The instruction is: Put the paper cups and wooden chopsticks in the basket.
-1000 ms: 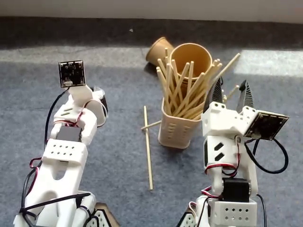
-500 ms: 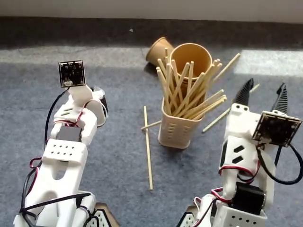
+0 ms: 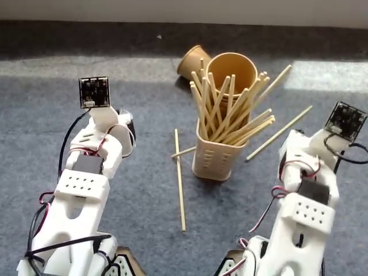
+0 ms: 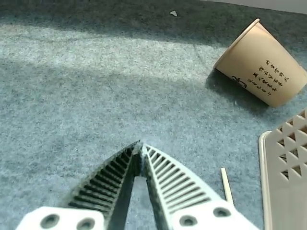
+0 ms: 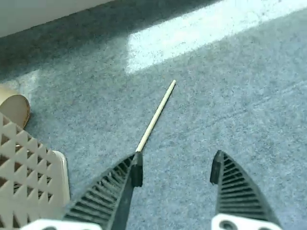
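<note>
A cream basket [image 3: 217, 156] stands mid-carpet with one upright paper cup [image 3: 232, 72] and several wooden chopsticks [image 3: 230, 115] in it. A second paper cup [image 3: 190, 60] [image 4: 261, 62] lies on its side behind the basket. Loose chopsticks lie on the carpet: a long one [image 3: 180, 179] and a short one [image 3: 184, 152] left of the basket, and another [image 3: 280, 133] [image 5: 156, 117] to its right. My left gripper [image 4: 140, 143] is shut and empty, low over the carpet short of the fallen cup. My right gripper [image 5: 176, 170] is open above the near end of the right chopstick.
Grey carpet covers the floor, with a dark strip and a pale wall along the far edge. The left arm [image 3: 86, 167] and right arm [image 3: 307, 190] flank the basket. The basket's corner [image 4: 285, 167] [image 5: 24, 167] shows beside each gripper.
The right arm has drawn back from the basket toward the right. A chopstick now lies on the carpet right of the basket. The left arm has shifted slightly.
</note>
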